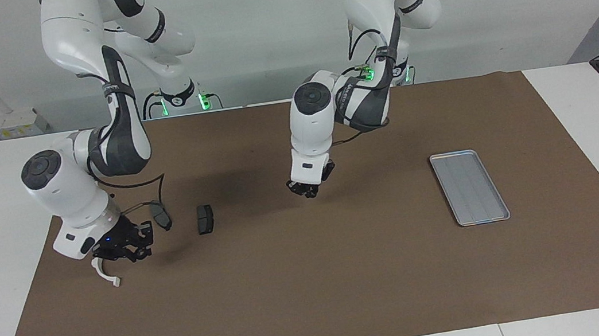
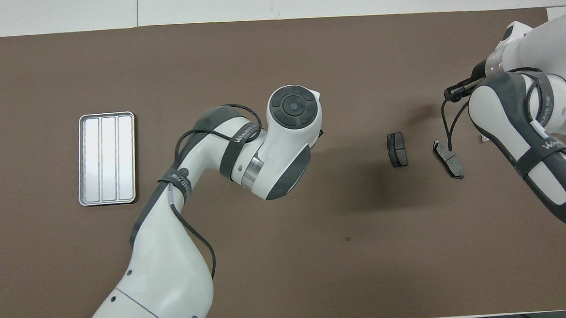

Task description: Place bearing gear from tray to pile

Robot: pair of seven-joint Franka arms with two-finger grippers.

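Two white robot arms work over a brown mat on a white table. The left gripper (image 1: 309,190) hangs in the air above the bare middle of the mat, between the tray (image 1: 469,187) and the pile. Its fingertips are slightly apart; whether a small bearing gear sits between them cannot be told. No gear shows on the tray, which lies empty toward the left arm's end of the table, nor on the mat, so the part is probably pinched in that claw and on its way across.

The right gripper (image 1: 122,248) is low over the pile at the right arm's end, near the white curved bracket (image 1: 106,274). Its claw looks nearly closed, and I cannot tell whether it grips anything. Two dark brake pads lie just beside it: one (image 1: 160,214) close to the gripper, the other (image 1: 205,219) toward the table's middle. The right arm itself crowds the drop spot; the path there is otherwise open mat
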